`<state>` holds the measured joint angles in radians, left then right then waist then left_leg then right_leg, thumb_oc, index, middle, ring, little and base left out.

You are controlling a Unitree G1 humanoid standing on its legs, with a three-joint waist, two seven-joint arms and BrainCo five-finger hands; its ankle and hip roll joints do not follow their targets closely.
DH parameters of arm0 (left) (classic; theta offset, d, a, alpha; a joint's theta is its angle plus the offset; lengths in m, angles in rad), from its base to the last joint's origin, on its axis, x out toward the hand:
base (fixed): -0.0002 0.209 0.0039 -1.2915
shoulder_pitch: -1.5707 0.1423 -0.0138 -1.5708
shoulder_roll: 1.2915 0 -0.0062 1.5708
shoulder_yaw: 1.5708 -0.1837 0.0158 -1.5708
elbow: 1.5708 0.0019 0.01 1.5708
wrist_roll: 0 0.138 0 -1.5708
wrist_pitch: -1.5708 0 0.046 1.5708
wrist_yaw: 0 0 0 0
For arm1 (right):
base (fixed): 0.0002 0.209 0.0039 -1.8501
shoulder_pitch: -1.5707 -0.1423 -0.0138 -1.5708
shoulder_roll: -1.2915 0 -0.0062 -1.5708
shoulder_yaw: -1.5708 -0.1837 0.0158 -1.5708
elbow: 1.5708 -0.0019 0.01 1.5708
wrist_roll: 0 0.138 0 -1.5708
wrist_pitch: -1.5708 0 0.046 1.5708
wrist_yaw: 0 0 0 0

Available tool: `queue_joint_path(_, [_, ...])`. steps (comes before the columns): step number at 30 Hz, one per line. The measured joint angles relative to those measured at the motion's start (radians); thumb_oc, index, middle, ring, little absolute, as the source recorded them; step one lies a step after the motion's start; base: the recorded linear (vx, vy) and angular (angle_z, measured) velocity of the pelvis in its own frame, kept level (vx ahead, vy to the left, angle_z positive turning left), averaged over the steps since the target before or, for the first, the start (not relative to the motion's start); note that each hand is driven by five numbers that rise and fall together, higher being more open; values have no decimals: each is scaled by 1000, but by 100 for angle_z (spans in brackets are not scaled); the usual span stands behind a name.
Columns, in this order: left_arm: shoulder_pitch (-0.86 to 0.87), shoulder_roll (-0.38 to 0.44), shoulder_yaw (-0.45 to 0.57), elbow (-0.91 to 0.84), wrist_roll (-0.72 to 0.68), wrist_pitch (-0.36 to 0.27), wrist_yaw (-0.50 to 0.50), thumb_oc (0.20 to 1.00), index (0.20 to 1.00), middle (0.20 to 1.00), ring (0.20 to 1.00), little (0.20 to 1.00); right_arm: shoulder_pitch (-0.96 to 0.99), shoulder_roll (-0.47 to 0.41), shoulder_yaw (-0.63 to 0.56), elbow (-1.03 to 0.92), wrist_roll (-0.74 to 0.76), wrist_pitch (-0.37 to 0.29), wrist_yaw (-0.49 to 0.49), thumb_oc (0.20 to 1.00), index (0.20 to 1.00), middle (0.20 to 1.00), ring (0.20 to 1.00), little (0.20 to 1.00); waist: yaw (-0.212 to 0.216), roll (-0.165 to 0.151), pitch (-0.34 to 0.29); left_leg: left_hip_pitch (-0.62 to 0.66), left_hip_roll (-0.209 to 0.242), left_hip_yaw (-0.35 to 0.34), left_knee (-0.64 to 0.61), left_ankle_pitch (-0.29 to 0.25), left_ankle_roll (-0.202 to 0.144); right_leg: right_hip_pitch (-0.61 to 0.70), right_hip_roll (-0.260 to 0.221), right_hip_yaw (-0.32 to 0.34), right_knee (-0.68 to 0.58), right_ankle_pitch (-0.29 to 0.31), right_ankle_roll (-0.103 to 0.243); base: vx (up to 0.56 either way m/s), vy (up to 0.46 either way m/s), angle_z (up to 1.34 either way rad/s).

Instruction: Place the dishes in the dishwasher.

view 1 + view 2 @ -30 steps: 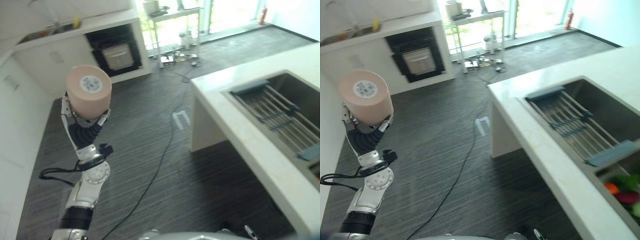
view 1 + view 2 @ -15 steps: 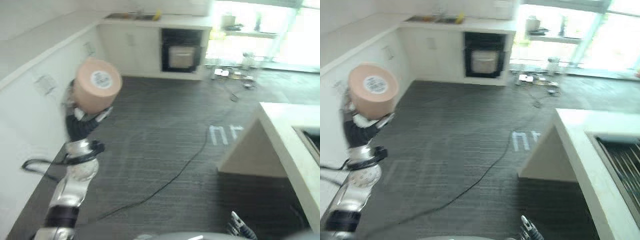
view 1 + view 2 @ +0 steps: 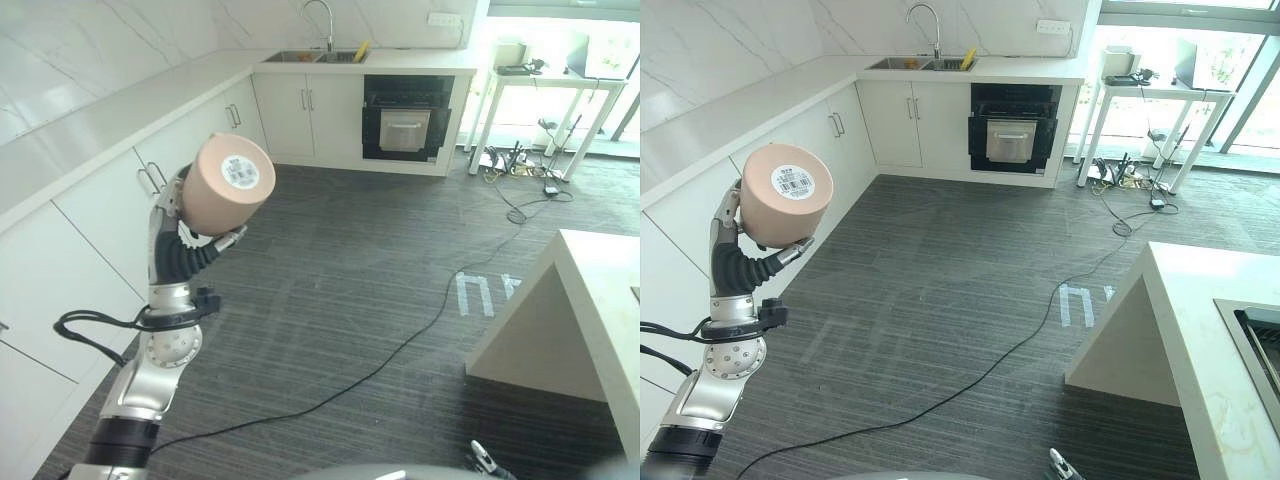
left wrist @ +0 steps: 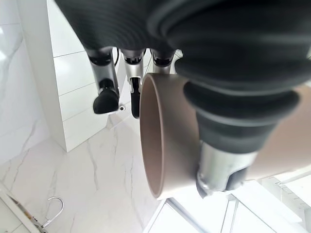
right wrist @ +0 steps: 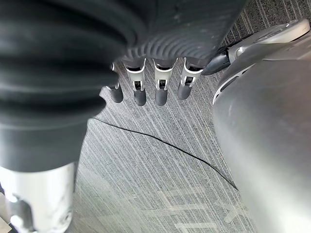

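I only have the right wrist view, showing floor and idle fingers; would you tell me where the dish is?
Observer: The left hand holds a beige cup raised, fingers and thumb curled round it.
Operator: Which way does it face?
Observer: It lies sideways, its labelled base toward the head camera.
Operator: Is an appliance ahead?
Observer: A dark built-in appliance sits under the far counter, beside the sink.

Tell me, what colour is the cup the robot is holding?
The cup is pale peach-pink, clearest in the left eye view.
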<state>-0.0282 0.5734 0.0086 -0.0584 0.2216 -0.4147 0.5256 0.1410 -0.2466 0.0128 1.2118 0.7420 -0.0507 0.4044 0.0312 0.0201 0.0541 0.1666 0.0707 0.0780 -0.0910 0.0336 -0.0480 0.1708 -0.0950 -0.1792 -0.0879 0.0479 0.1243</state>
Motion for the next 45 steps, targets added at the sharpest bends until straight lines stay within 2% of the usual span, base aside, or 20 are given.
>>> queue_joint_path(1, [-51, 4, -50, 3, -57, 72, -15, 200, 200, 200, 200, 200, -9, -4, 38, 12, -16, 9, -17, 1000, 1000, 1000, 1000, 1000, 1, -1, 0, 11, -3, -1, 0, 1, 0, 13, -1, -1, 0, 2, -2, 0, 0, 0])
queue_joint_path(3, [-121, 3, -93, 3, -93, 119, -29, 200, 200, 200, 200, 200, -35, 7, 69, 14, -27, 19, -22, 1000, 1000, 1000, 1000, 1000, -17, -4, -1, 27, -4, 9, -1, -1, 0, 28, -2, 3, 0, 2, -1, -28, 12, -10])
queue_joint_path(7, [-180, 4, -127, -1, -92, 126, -38, 200, 200, 200, 200, 200, -51, 9, 94, 7, -33, 19, -30, 1000, 1000, 1000, 1000, 1000, -48, -5, -3, 30, -3, 13, -1, 0, 0, 29, -2, 7, 0, 4, 2, -36, -1, -4])
queue_joint_path(15, [-182, 4, -132, 0, -92, 130, -40, 200, 200, 200, 200, 200, -48, 10, 95, 5, -32, 17, -36, 1000, 1000, 1000, 1000, 1000, -56, -2, -39, 33, -8, 13, -1, 0, 1, 30, 1, 23, 1, 6, -1, -4, -1, 0])
queue_joint_path(20, [-226, 21, -212, 25, -92, 129, -51, 200, 200, 200, 200, 200, -48, 9, 97, 4, -33, 9, -76, 1000, 1000, 1000, 1000, 1000, -72, 3, -40, 29, -9, -16, -1, 4, 7, 29, 2, 8, 19, -4, -2, -17, -52, 9])
queue_joint_path(26, [-246, 22, -212, 41, -92, 128, -52, 200, 200, 200, 200, 200, -50, 4, 98, -3, -34, -10, -94, 1000, 1000, 1000, 1000, 1000, -73, 10, -36, 21, 18, -48, -1, 7, 6, 35, 33, -5, 11, -12, -8, 36, -171, 10])
queue_joint_path(29, [-248, 23, -212, 41, -92, 129, -50, 200, 200, 200, 200, 200, -50, 3, 98, -7, -29, -23, -93, 1000, 1000, 1000, 1000, 1000, -73, 17, -29, 10, 38, -55, 6, 19, -12, 36, 54, -22, 2, -17, -17, 14, -141, 15])
queue_joint_path(30, [-249, 23, -209, 41, -92, 130, -43, 200, 200, 200, 200, 200, -59, 2, 99, -15, -19, -23, -94, 1000, 1000, 1000, 1000, 1000, -69, 22, -14, -24, 47, -65, 68, 15, -43, 22, 63, -14, 25, -45, -35, 22, -181, 20])
queue_joint_path(31, [-251, 23, -206, 41, -92, 130, -35, 200, 200, 200, 200, 200, -72, 4, 104, -29, -14, -23, -93, 1000, 1000, 1000, 1000, 1000, -70, 14, 3, -72, 45, -67, 150, 7, -54, -9, 69, 15, 66, -65, -42, 33, -113, 26])
queue_joint_path(32, [-272, 27, -204, 43, -92, 130, -26, 200, 200, 200, 200, 200, -118, 10, 113, -47, -8, -29, -93, 1000, 1000, 1000, 1000, 1000, -54, -15, 67, -225, 39, -52, 420, 5, -88, -84, 49, 26, 184, -104, -88, 116, -13, 11])
queue_joint_path(33, [-273, 28, -207, 52, -92, 133, -23, 200, 200, 200, 200, 200, -149, 9, 130, -46, 7, -31, -94, 1000, 1000, 1000, 1000, 1000, -26, -36, 123, -365, 47, -36, 639, 67, -130, -103, 39, 34, 232, -122, -103, 187, 52, 7])
queue_joint_path(34, [-270, 27, -210, 68, -92, 133, -21, 200, 200, 200, 200, 200, -154, 8, 133, -45, 8, -35, -93, 1000, 1000, 1000, 1000, 1000, -16, -41, 125, -388, 42, -16, 583, 34, -100, -105, 36, 30, 229, -124, -101, 307, 118, 0])
queue_joint_path(35, [-271, 27, -204, 76, -92, 130, -14, 200, 200, 200, 200, 200, -156, 1, 129, -43, 7, -47, -91, 1000, 1000, 1000, 1000, 1000, -12, -36, 131, -372, 31, 18, 433, 24, -88, -110, 37, 26, 219, -125, -98, 366, 150, 2])
queue_joint_path(37, [-274, 2, -206, 130, -91, 114, -7, 200, 200, 200, 200, 200, -156, -17, 127, -36, 5, -53, -92, 1000, 1000, 1000, 1000, 1000, -9, 7, 138, -296, 2, 89, 114, 31, -91, -29, 67, 29, 78, -123, -78, 345, 131, 0])
queue_joint_path(38, [-287, -18, -204, 160, -92, 112, -6, 200, 200, 200, 200, 200, -158, -21, 126, -35, 4, -54, -91, 1000, 1000, 1000, 1000, 1000, -10, 36, 135, -256, 8, 97, 9, 28, -90, 8, 99, 38, 15, -113, -90, 320, 108, -16])
queue_joint_path(39, [-289, -13, -199, 161, -92, 108, -1, 200, 200, 200, 200, 200, -159, -17, 126, -47, 4, -55, -88, 1000, 1000, 1000, 1000, 1000, -1, 41, 142, -251, 17, 98, 7, 31, -95, 9, 103, 44, 17, -69, -94, 433, 163, -5])
queue_joint_path(40, [-289, -19, -212, 179, -90, 100, 3, 200, 200, 200, 200, 200, -143, -16, 127, -49, 5, -55, -87, 1000, 1000, 1000, 1000, 1000, -15, 51, 136, -244, 30, 103, 14, 41, -113, 32, 120, 27, 1, -65, -95, 283, 139, -20])
queue_joint_path(41, [-286, -32, -208, 188, -84, 100, 3, 200, 200, 200, 200, 200, -126, -16, 127, -60, 5, -55, -88, 1000, 1000, 1000, 1000, 1000, -1, 40, 138, -234, 36, 147, 30, 40, -110, 17, 113, 37, 33, -65, -97, 302, 174, -13])
queue_joint_path(43, [-287, -30, -202, 184, -84, 101, 7, 200, 200, 200, 200, 200, -102, -13, 133, -84, 5, -57, -88, 1000, 1000, 1000, 1000, 1000, 4, 6, 131, -240, 35, 212, 150, 24, -82, 25, 75, 36, 37, -65, -96, 338, 210, -33])
queue_joint_path(45, [-304, -27, -205, 180, -82, 98, 6, 200, 200, 200, 200, 200, -102, -14, 132, -84, 5, -66, -92, 1000, 1000, 1000, 1000, 1000, -12, -1, 127, -169, 28, 201, 99, 27, -59, 55, 66, 41, 41, -75, -82, 388, 262, -17])
